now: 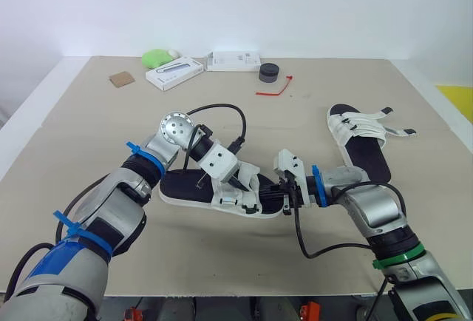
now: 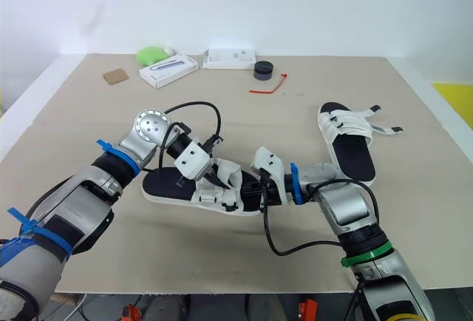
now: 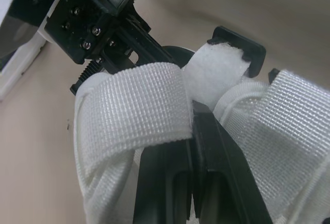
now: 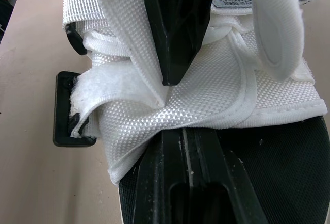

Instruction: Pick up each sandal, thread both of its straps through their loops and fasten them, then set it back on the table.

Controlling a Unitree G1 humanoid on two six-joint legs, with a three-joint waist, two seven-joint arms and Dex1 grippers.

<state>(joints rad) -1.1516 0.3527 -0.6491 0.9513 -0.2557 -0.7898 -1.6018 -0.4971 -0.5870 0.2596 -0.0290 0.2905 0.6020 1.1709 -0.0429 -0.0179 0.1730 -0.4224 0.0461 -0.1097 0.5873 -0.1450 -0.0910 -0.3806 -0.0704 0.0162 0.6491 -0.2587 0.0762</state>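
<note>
the near sandal (image 1: 181, 188) lies flat on the worktop (image 1: 89, 136) about at its middle, sole down, heel end toward 9 o'clock and strapped end toward 3 o'clock. both claws meet over the strapped end.

the left claw (image 1: 247, 186) reaches in from 10 o'clock. its two black fingers (image 3: 206, 172) are drawn narrow, nearly touching, with a white woven strap (image 3: 134, 100) wrapped over one finger and its edge caught in the seam between them. just past it, fuzzy strap end pokes through a black plastic loop (image 3: 240, 46).

the right claw (image 1: 284, 195) comes in from 3 o'clock, low against the sandal. its fingers (image 4: 175, 182) are also pressed narrow, and the strap fabric puckers to a point right at their tip, so it looks pinched there.

the far sandal (image 1: 366, 154) sits apart at 2 o'clock of the near one, on the worktop, its two straps (image 1: 392, 125) lying loose and splayed outward.

along the worktop's 12 o'clock edge: a green lump (image 1: 157, 58), a white box (image 1: 174, 73), a second white box (image 1: 233, 61), a black puck (image 1: 269, 74), a red tie (image 1: 275, 88), and a brown card (image 1: 122, 79) toward 11 o'clock.
</note>
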